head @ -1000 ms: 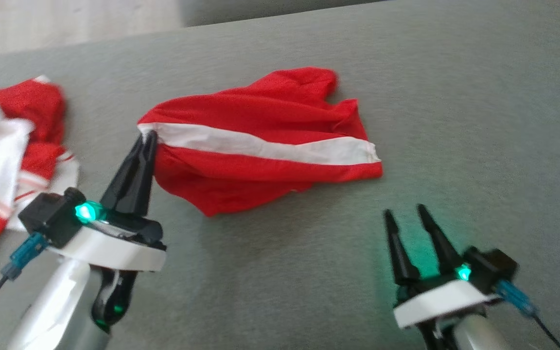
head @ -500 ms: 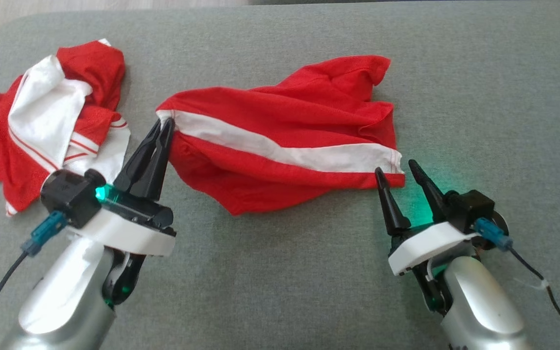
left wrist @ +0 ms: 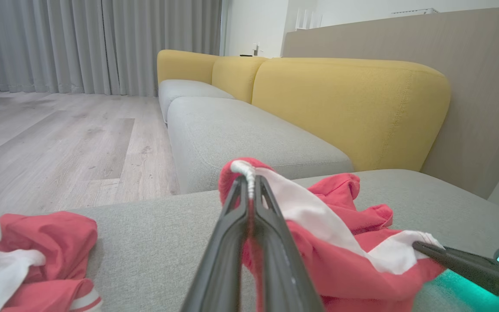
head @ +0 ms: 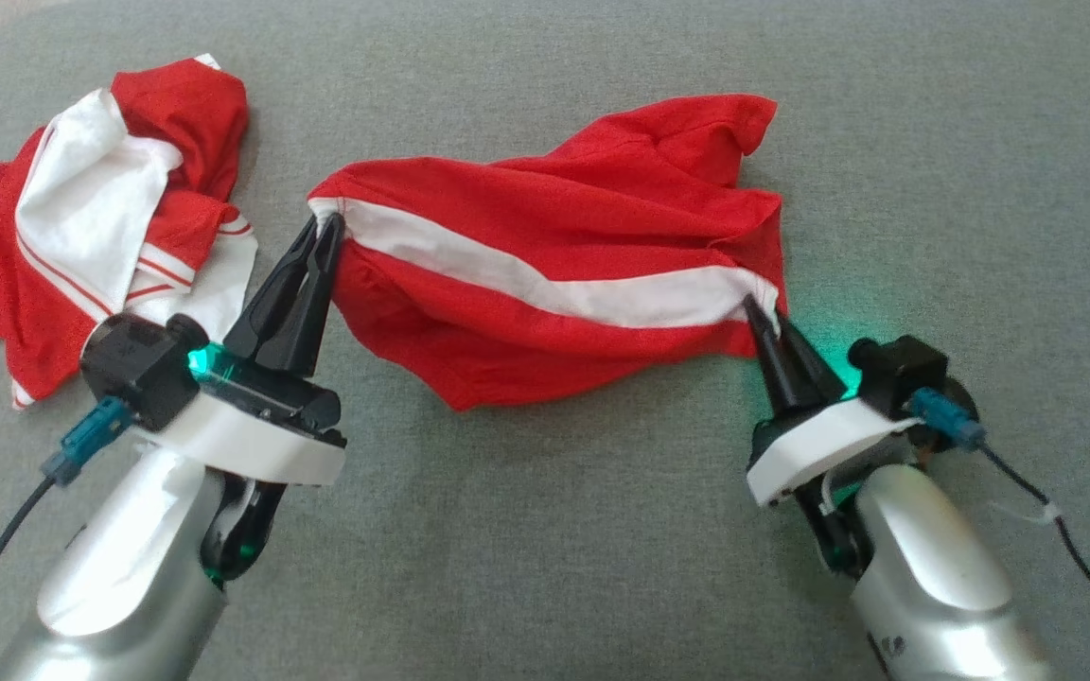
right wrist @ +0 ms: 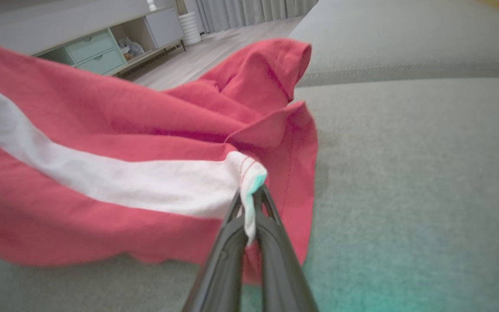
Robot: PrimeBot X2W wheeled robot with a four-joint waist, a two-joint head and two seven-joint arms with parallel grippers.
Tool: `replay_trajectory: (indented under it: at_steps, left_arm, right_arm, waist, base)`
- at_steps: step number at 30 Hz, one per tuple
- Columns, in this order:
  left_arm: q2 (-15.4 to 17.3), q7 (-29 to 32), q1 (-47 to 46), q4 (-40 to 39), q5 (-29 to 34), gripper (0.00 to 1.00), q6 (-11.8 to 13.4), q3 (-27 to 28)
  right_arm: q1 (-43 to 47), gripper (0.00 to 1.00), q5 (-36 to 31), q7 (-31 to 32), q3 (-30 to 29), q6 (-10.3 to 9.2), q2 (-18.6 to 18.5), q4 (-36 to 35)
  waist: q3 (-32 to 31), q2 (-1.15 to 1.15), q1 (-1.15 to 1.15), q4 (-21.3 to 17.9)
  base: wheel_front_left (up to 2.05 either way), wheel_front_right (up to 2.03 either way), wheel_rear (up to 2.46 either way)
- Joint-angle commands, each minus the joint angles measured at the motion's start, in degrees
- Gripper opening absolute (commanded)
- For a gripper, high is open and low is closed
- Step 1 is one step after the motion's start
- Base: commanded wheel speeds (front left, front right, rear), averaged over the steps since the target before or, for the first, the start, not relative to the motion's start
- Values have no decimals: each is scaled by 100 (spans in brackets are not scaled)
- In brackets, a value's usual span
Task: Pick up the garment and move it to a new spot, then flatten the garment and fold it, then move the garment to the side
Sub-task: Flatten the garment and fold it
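The red mesh jersey with a white side panel [head: 545, 222] lies crumpled on the grey upholstered sofa seat [head: 545, 549]. The left pincer [head: 326, 230] is clamped on one end of the white band, the right pincer [head: 759, 310] on the other. Only thin hem edges are gripped, so a corner could be pulled free if the cloth is stretched sharply, and uneven lifting could leave it bunched.

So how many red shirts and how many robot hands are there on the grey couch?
Red-and-white shirts: 2, the held shirt and the loose shirt beside it
Robot hands: 2, the left hand and the right hand, each pinching one end of the held shirt's white stripe
Total: 4
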Motion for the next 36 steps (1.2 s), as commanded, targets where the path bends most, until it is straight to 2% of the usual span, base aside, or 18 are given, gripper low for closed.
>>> replay_trajectory:
  at_steps: [1,6,10,12,13,14,16,19,22,24,26,29,36]
  left_arm:
    - [198,-53,-257,-181,-13,0,9,243]
    - [299,-54,-378,-375,-70,0,9,325]
    - [540,-54,-1128,-470,85,0,9,114]
    - [585,-52,-1771,-392,171,0,9,-76]
    - [586,-48,-2151,-313,210,0,9,-191]
    - [586,-48,-2151,-313,210,0,9,-191]
    - [540,-43,-2965,-56,301,0,9,-401]
    - [302,-49,-4208,412,608,0,9,-533]
    - [-129,-52,-5118,599,1076,0,19,-271]
    - [-360,-53,-5390,587,1334,0,18,-86]
    - [-542,-53,-5402,523,1492,0,16,88]
    - [-704,-53,-5008,382,1596,0,12,202]
    - [-799,-54,-3253,206,1593,0,10,-136]
  right_arm:
    - [-125,0,-55,-22,28,-5,17,-269]
    - [-239,0,-119,-22,-579,-5,17,-1374]
    - [-865,0,-246,-22,-1110,-5,-35,-2331]
    - [-1401,0,-241,-22,-1161,-5,-212,-2502]
    - [-1730,0,-191,-22,-1195,-5,-327,-2485]
    - [-1730,0,-191,-22,-1195,-5,-327,-2485]
    - [-2467,0,-44,-22,-1278,-5,-548,-2304]
    - [-3566,0,199,-22,-1543,-5,-820,-1950]
    - [-4402,0,100,-22,-1634,-5,-1196,-1858]
    - [-4689,0,81,-22,-1591,-5,-1387,-1915]
    - [-4718,0,128,-22,-1561,-5,-1546,-2001]
    - [-4274,0,253,-22,-1384,-5,-1749,-2136]
    - [-2259,0,871,-22,-1146,-5,-2048,-2444]
  waist:
    - [-6,0,-1,-18]
    - [32,0,-1,-168]
    - [230,0,-1,-340]
    - [382,0,-1,-437]
    - [473,0,-1,-483]
    - [473,0,-1,-483]
    - [649,0,-1,-566]
    - [928,0,-1,-623]
    - [1153,0,-1,-650]
    - [1237,0,-1,-668]
    - [1233,0,-1,-671]
    - [1180,0,-1,-673]
    - [1114,0,-1,-638]
  base:
    - [0,0,0]
    - [0,0,0]
    - [0,0,0]
    - [0,0,0]
    - [0,0,0]
    - [0,0,0]
    - [0,0,0]
    - [0,0,0]
    - [0,0,0]
    - [0,0,0]
    - [0,0,0]
    - [0,0,0]
    - [0,0,0]
